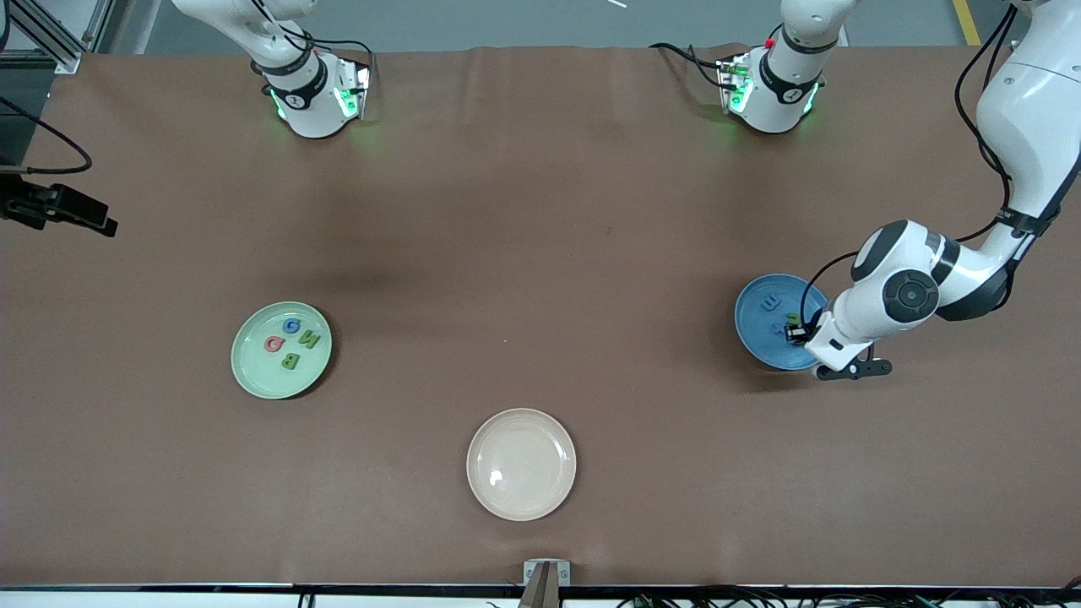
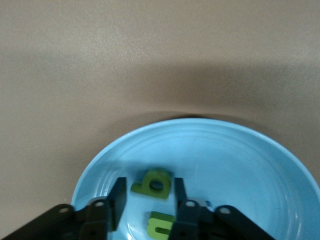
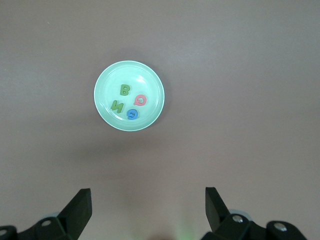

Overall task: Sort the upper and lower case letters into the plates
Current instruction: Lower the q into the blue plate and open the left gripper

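The blue plate (image 1: pixel 764 338) lies toward the left arm's end of the table. My left gripper (image 1: pixel 794 331) is low in it, open. In the left wrist view the fingers (image 2: pixel 119 196) of my left gripper (image 2: pixel 149 190) stand on either side of a green lowercase letter (image 2: pixel 154 184) that lies in the plate (image 2: pixel 240 160), with gaps on both sides. A second green letter (image 2: pixel 161 225) lies beside it. A blue letter (image 1: pixel 768 302) lies in the same plate. The pale green plate (image 1: pixel 253 376) holds several letters (image 1: pixel 289 362). My right gripper (image 3: pixel 147 195) is open and empty, high over the table, with the green plate (image 3: pixel 107 107) in its view.
An empty cream-beige plate (image 1: pixel 521 464) lies near the table's edge closest to the front camera. The two arm bases (image 1: pixel 317 97) stand along the table's edge farthest from that camera. My black right gripper juts in at the right arm's end.
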`<action>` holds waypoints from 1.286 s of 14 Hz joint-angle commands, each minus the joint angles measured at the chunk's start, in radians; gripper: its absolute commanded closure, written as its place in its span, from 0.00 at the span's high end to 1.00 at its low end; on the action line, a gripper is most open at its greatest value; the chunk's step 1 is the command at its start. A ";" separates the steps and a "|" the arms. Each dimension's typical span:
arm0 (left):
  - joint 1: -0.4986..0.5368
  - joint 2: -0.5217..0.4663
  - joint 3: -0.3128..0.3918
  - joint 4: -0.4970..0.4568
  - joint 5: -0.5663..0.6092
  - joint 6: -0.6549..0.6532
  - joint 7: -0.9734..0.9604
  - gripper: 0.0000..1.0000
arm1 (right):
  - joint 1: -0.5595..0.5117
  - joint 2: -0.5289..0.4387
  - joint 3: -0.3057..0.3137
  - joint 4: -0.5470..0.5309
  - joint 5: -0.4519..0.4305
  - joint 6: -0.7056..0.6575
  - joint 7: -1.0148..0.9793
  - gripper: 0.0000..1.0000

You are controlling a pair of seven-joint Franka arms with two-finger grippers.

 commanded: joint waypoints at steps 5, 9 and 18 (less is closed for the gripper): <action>0.004 -0.055 -0.083 0.050 0.002 -0.163 -0.007 1.00 | 0.006 -0.076 0.006 -0.085 -0.004 0.033 -0.003 1.00; -0.011 -0.054 -0.097 0.137 -0.073 -0.249 0.017 1.00 | 0.007 -0.093 0.018 -0.088 -0.004 0.033 -0.002 1.00; -0.614 -0.318 0.558 0.265 -0.693 -0.289 0.353 0.99 | 0.003 -0.104 0.015 -0.090 0.010 0.030 -0.001 1.00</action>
